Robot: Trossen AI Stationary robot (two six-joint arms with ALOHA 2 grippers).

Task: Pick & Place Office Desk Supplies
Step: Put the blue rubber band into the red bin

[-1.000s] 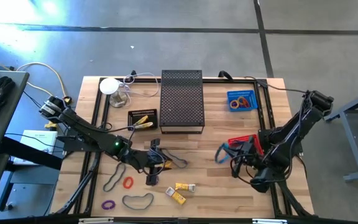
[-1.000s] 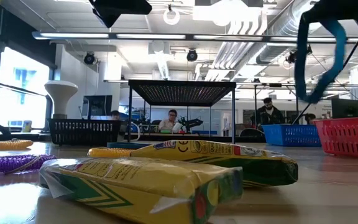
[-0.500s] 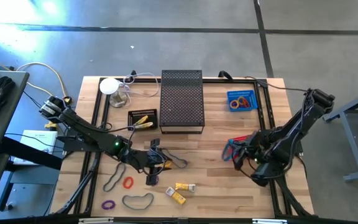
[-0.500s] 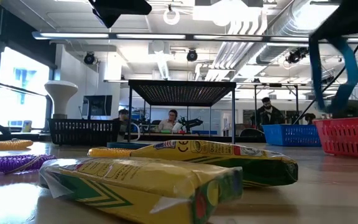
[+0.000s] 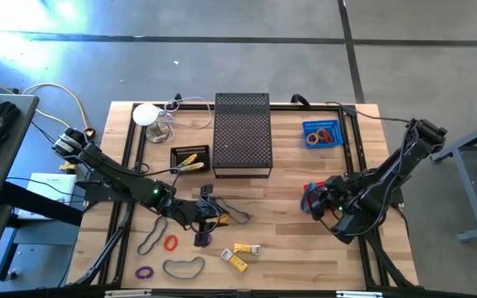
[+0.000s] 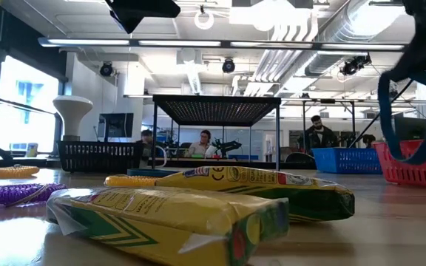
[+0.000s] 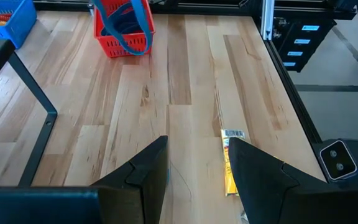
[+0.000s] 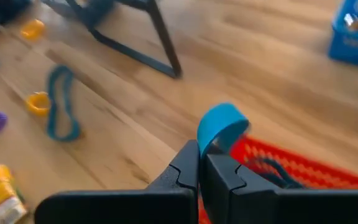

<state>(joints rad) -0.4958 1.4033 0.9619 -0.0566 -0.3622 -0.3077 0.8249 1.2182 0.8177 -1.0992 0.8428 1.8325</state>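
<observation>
Your right gripper (image 8: 201,163), fingers pinched together on the blue rubber band (image 6: 413,111), has carried it over the red basket (image 7: 122,37) near the table's right edge, so the drop looks close, while your left gripper (image 7: 194,163) waits, fingers apart.

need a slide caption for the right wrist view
Right gripper shut on a blue rubber band loop above the red mesh basket.

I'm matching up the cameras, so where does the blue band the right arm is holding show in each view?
High view: blue band over the red basket, right side.
Low view: hanging at right, before the basket.
Left wrist: far, over the basket.
Right wrist: centre.
Shared landmark: red basket.
</observation>
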